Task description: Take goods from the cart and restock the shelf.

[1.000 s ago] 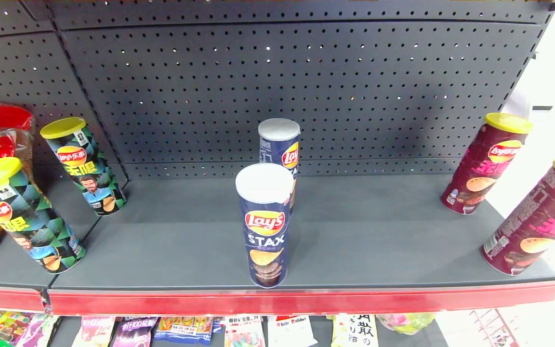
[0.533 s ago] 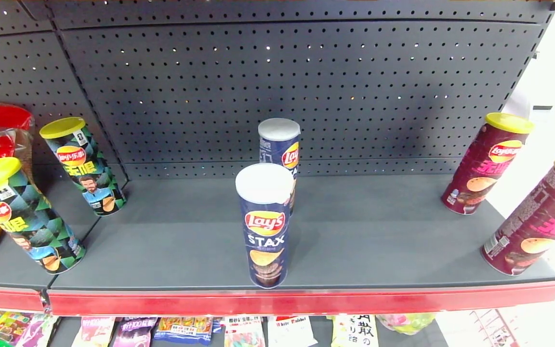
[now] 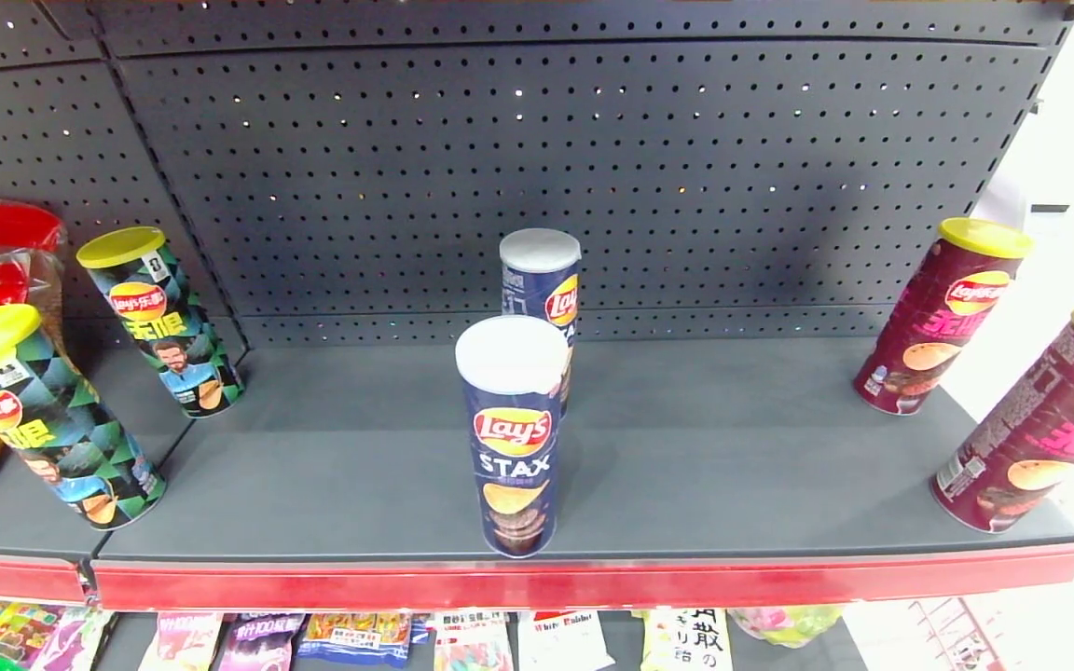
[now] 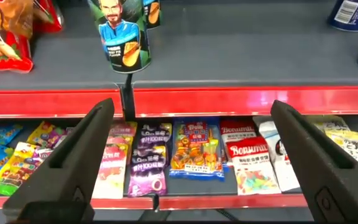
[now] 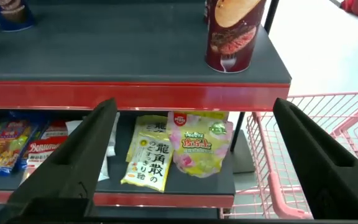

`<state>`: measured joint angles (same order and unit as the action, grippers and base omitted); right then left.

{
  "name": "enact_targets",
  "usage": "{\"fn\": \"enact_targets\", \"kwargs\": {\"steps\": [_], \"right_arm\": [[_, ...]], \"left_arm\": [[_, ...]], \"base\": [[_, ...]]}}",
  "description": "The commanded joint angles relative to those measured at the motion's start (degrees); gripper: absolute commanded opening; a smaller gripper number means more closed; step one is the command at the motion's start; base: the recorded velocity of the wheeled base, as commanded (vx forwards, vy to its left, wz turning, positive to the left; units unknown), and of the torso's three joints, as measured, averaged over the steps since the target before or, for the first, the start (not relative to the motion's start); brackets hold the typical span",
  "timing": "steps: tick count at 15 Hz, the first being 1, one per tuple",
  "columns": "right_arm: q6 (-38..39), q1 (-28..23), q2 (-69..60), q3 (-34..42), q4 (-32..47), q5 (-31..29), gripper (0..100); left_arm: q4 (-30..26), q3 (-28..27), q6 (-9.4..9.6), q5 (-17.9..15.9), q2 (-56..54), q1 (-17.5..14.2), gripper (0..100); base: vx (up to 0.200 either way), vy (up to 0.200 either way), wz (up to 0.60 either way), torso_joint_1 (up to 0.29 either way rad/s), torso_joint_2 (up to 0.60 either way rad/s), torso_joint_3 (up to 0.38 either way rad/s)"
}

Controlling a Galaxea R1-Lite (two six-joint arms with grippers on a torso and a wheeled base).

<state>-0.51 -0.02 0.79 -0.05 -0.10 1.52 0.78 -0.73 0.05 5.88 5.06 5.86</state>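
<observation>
- My left gripper is spread wide, level with the red shelf edge and facing the snack bags on the tier below.
- My right gripper is spread wide too, near the shelf's right end, with the pink cart low beside it.
- On the shelf, the front blue can stands upright at the edge, and the rear blue can is just behind it.
- The near green can and far green can stand at the left.
- The near maroon can and far maroon can stand at the right.

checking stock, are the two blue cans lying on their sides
No, the front blue can and the rear blue can both stand upright on the shelf.
</observation>
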Motion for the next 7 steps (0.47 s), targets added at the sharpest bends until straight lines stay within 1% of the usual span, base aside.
{"fn": "enact_targets", "kwargs": {"steps": [1,3,5,7], "right_arm": [[0.0,-0.1,-0.7,0.0,0.0,0.0,100],[0.1,-0.1,-0.7,0.0,0.0,0.0,100],[0.1,-0.1,-0.7,0.0,0.0,0.0,100],[0.0,-0.1,-0.7,0.0,0.0,0.0,100]], "left_arm": [[0.0,0.0,-0.05,0.0,0.3,0.0,100],[0.1,0.0,-0.05,0.0,0.3,0.0,100],[0.1,0.0,-0.49,0.4,0.3,-0.1,100],[0.1,0.0,-0.40,0.4,0.3,0.0,100]], "base": [[0.000,0.000,0.00,0.000,0.00,0.000],[0.000,0.000,0.00,0.000,0.00,0.000],[0.000,0.000,0.00,0.000,0.00,0.000],[0.000,0.000,0.00,0.000,0.00,0.000]]}}
